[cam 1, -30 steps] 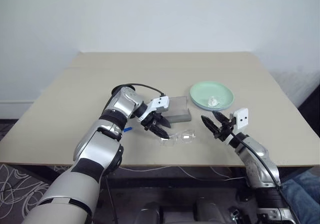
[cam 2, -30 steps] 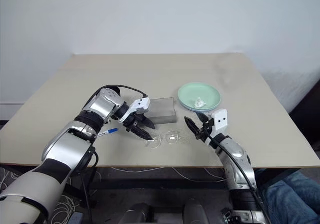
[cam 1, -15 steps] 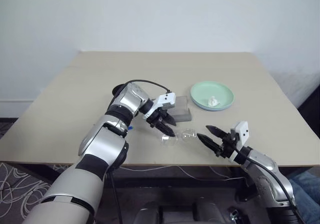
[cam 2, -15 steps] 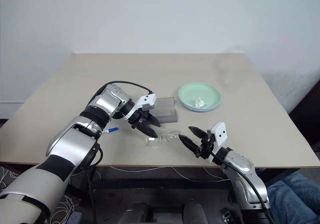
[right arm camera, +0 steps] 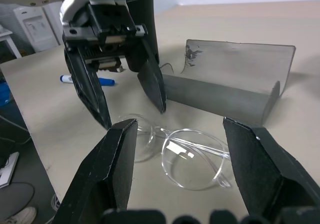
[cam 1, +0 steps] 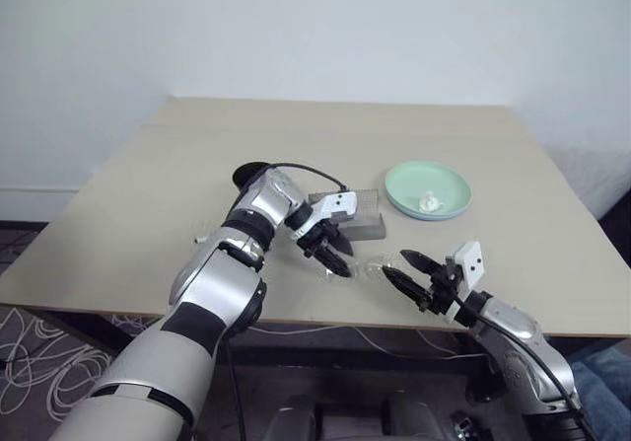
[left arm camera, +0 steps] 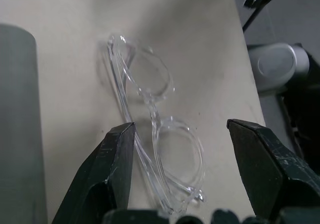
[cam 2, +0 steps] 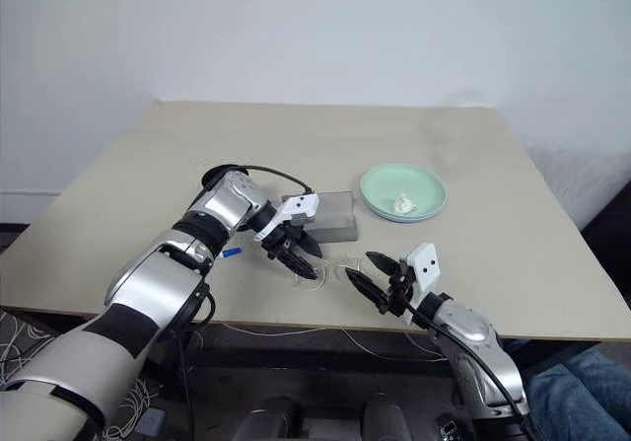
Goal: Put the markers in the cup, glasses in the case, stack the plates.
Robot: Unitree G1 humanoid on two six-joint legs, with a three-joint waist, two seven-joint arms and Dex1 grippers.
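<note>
Glasses (left arm camera: 152, 134) flat on table between both tools (cam 1: 334, 260) (cam 1: 406, 272), each spread apart.

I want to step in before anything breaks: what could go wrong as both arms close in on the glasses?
The glasses lie near the table's front edge, so a nudge could push them off. The left gripper straddles one lens with open jaws; closing there may flex the frame. The right gripper, also open, faces it closely, so they could collide.
</note>
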